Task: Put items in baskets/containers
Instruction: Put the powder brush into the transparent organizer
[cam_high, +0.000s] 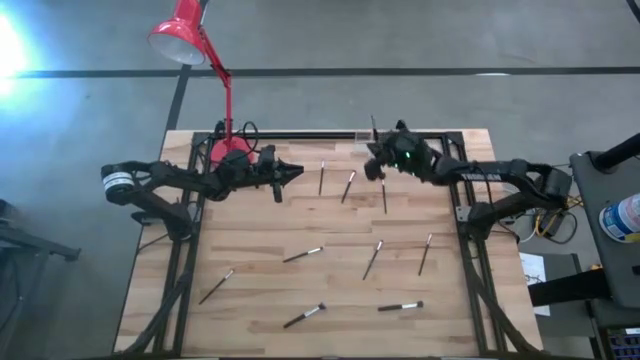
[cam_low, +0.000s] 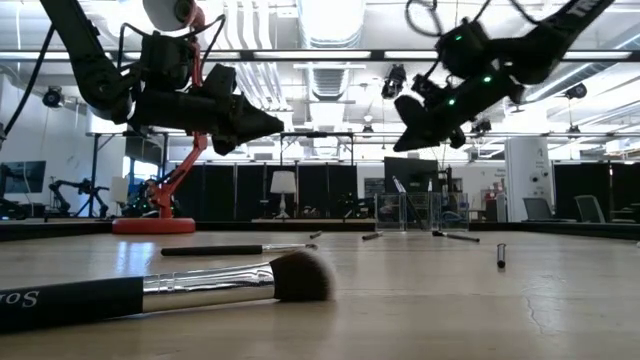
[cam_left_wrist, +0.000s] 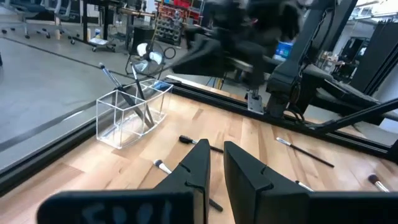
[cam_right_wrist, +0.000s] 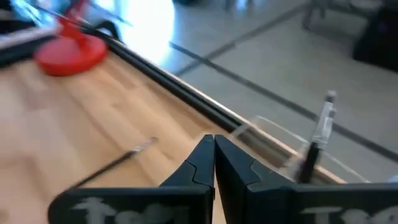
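Observation:
Several thin makeup brushes lie flat and scattered on the wooden table, among them one (cam_high: 321, 177), another (cam_high: 373, 259) and a third (cam_high: 400, 307). The small clear organiser (cam_left_wrist: 134, 112) stands at the table's far edge with a few brushes (cam_left_wrist: 140, 99) leaning upright in it. It also shows in the right wrist view (cam_right_wrist: 273, 140) with a brush (cam_right_wrist: 317, 137) standing in it. My left gripper (cam_high: 292, 172) hovers above the table's far left part, open by a narrow gap (cam_left_wrist: 216, 165), empty. My right gripper (cam_high: 372, 166) hovers near the organiser, shut (cam_right_wrist: 214, 149), with nothing between its fingers.
A red desk lamp stands with its base (cam_high: 230, 150) at the far left beside my left arm, its shade (cam_high: 180, 40) beyond the table. A dark rail (cam_high: 300, 133) runs along the far edge. A thick brush (cam_low: 150, 290) lies near the front edge.

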